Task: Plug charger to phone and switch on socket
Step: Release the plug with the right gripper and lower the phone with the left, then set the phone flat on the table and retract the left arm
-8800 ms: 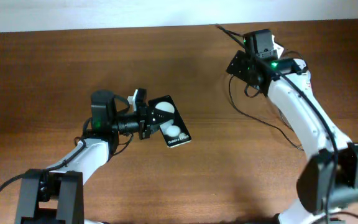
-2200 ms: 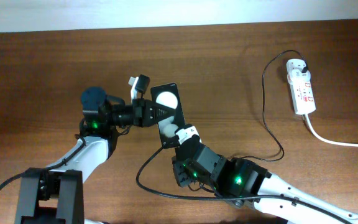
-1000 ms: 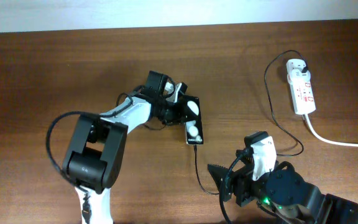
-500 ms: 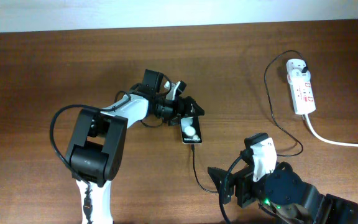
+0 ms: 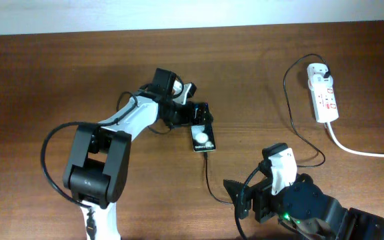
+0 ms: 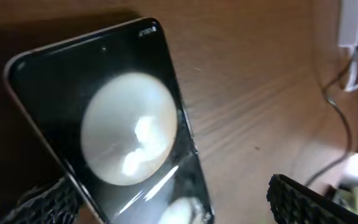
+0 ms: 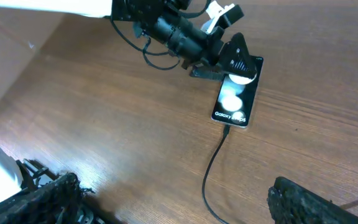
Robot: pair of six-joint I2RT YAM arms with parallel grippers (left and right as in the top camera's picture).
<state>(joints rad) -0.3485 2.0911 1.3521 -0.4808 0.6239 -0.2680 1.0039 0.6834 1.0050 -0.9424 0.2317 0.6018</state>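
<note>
The phone (image 5: 203,138) lies flat on the brown wooden table (image 5: 59,73) near its middle, screen side up, with two white round spots and small white lettering at the end nearer the robot. The left gripper (image 5: 196,119) is at the phone's far end, its fingers spread to either side of that end; in the left wrist view the phone (image 6: 123,137) fills only part of the space between the two dark finger pads (image 6: 306,199), and the gripper is wide open, though contact cannot be judged from these angles. The charger (image 5: 213,187) has its small tip seated in the phone's near edge, and the thin black cable runs from there toward the right arm, then loops across to the socket (image 5: 323,92) at the far right of the table. The right gripper (image 7: 166,202) hovers high, well short of the phone (image 7: 236,93), with its fingers parted and nothing between them.
</note>
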